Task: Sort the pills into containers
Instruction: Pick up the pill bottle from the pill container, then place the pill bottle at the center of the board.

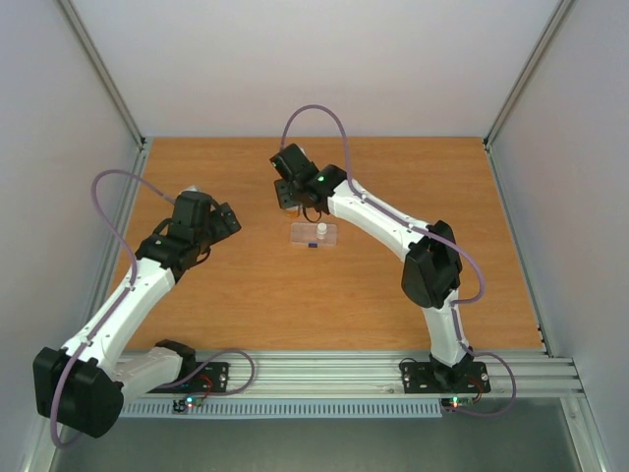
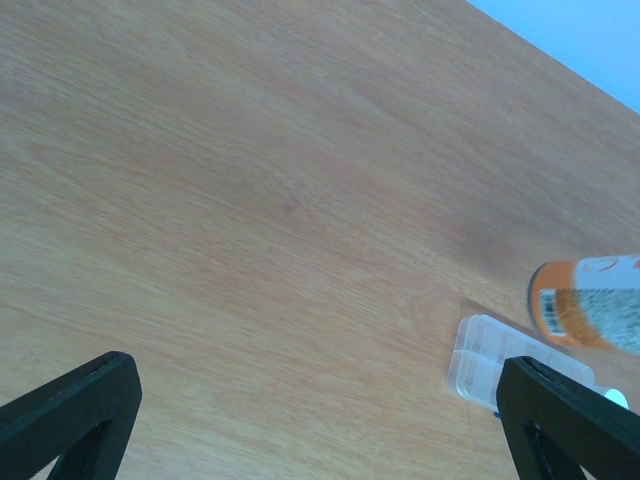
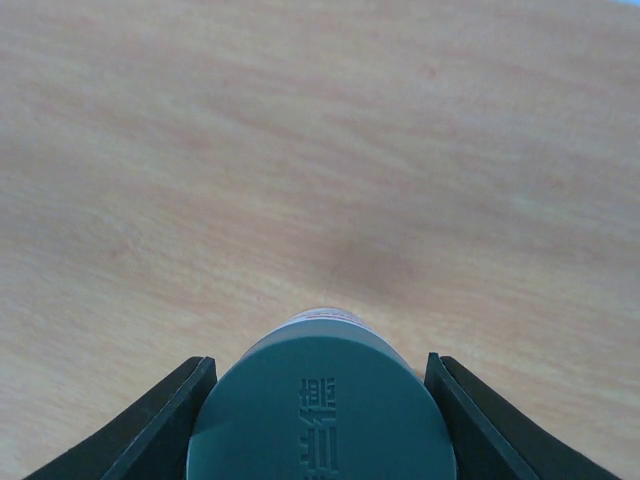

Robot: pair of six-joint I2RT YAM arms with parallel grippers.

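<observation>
Where the top view looks down, one clear, flat pill box (image 1: 314, 235) lies on the table (image 1: 216, 305), with one blue latch (image 1: 312, 247) just at its near edge. The left wrist view shows the left gripper (image 2: 315, 368) spread wide and empty. In the right wrist view, the right gripper (image 3: 320, 362) clamps one dark teal-capped bottle (image 3: 320, 425).
</observation>
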